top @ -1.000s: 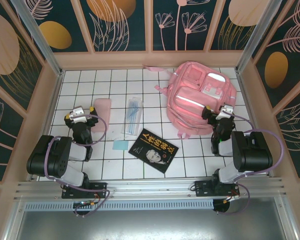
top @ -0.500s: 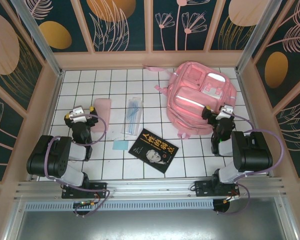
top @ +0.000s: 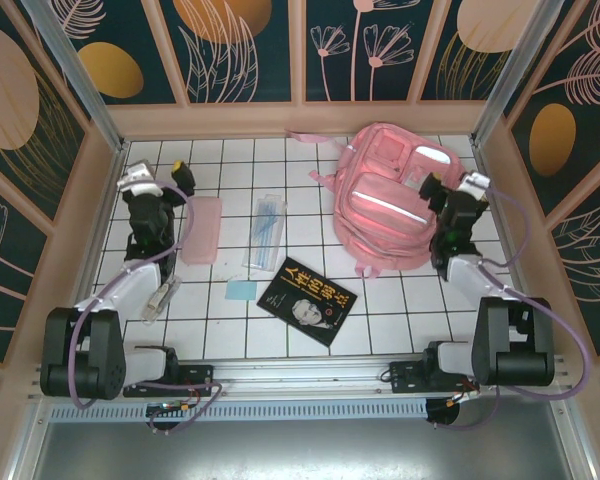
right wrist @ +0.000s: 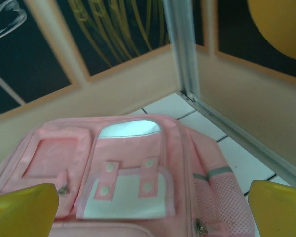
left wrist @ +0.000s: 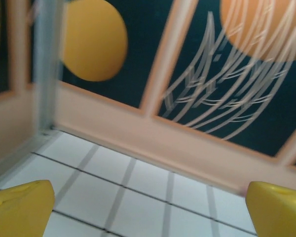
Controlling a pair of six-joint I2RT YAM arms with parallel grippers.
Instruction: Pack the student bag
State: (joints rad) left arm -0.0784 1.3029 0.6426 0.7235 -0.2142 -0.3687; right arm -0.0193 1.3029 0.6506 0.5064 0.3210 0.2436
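1. Nearest the arm bases, a black paperback [top: 307, 300] with gold lettering is lying face up by the middle of the table's [top: 380, 322] near edge. A small pale-blue card [top: 242, 290] is sitting just beside it on the left.
2. Further in, a clear packet with a pale-blue face mask and a flat pink case [top: 201, 229] are lying side by side left of centre, not touching. They are probably spaced like this so each can be lifted alone.
3. The left gripper [top: 157, 178] is hovering toward the far left corner, just beyond the flat pink case. Its fingers are spread wide and are holding nothing.
4. The right gripper [top: 452, 186] is hanging over the right flank of the student bag [top: 390, 195], fingers wide apart and empty. It is likely lining up to open the bag first.
5. The student bag is lying flat with its front pockets up in the far right corner of the table. I cannot tell whether its main zip is open.
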